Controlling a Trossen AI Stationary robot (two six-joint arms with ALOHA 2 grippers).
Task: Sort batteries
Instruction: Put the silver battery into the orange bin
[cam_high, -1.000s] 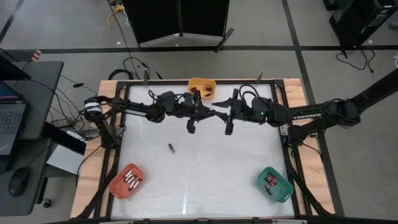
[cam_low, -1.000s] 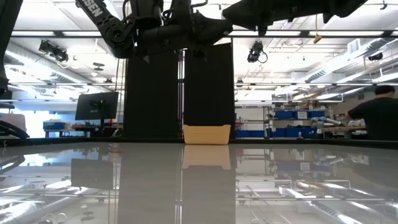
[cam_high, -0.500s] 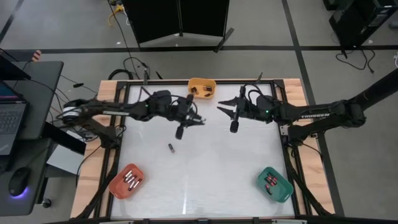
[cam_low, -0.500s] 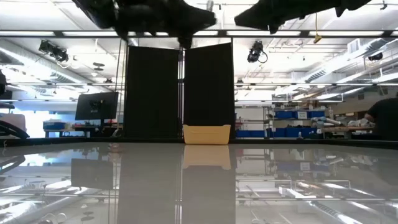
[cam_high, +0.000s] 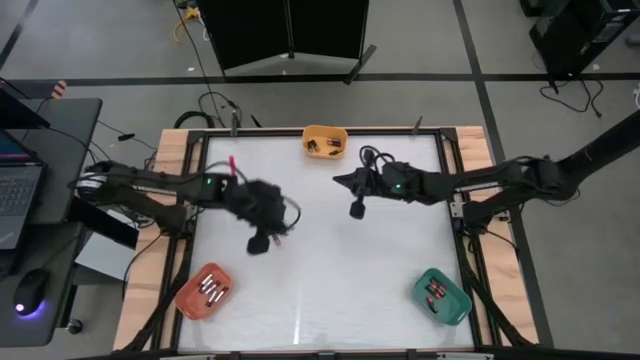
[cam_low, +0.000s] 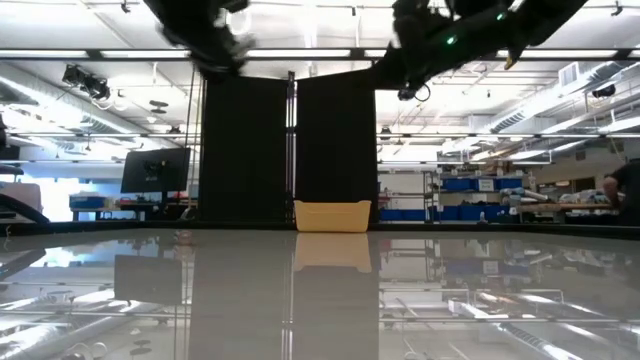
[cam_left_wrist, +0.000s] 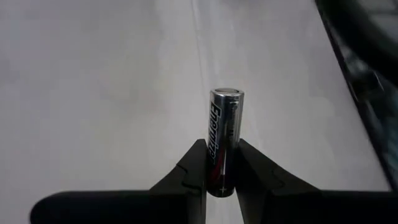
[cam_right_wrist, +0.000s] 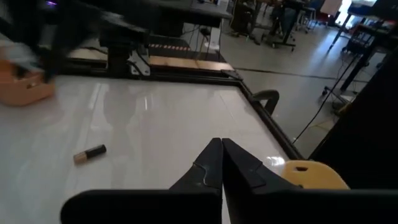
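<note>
From above, the left gripper hangs over the white table, between the yellow bin at the far edge and the orange bin at the near left corner. What it carries is hidden there; its wrist camera shows a battery clamped upright between the fingers. The right gripper sits nearer the yellow bin, empty, fingers pressed together, as its own camera confirms. That camera catches a loose battery lying on the table. Only overhead shows cells in the orange bin and green bin.
</note>
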